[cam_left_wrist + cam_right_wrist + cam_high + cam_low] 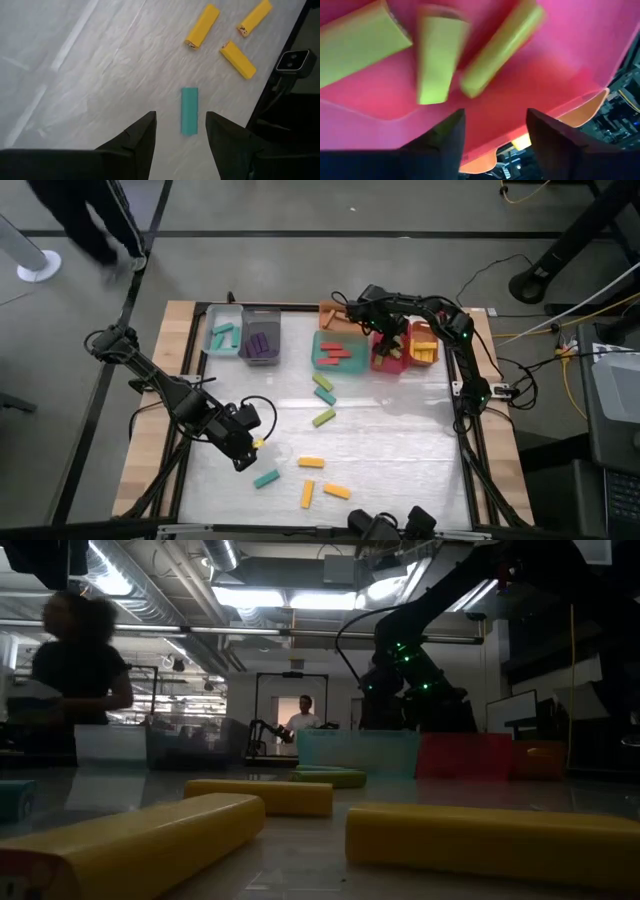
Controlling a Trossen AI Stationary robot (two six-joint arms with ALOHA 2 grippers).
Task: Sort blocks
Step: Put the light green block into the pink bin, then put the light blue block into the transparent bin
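My left gripper (181,116) hangs open above the table's near left part (248,448). A teal block (189,110) lies flat on the table below and ahead of it, untouched. Three yellow blocks (202,26) lie flat beyond it. My right gripper (495,117) is open over the red bin (390,360) at the far edge, with nothing between its fingers. Three olive green blocks (360,45) are in that bin; two of them show blurred (437,60).
A row of bins stands along the far edge: a pale teal one (222,337), a grey one with purple blocks (262,340), a teal one with red blocks (340,352), and yellow (425,345) and orange (330,315) ones. Green and teal blocks (324,418) lie mid-table. A person stands beyond the table (75,670).
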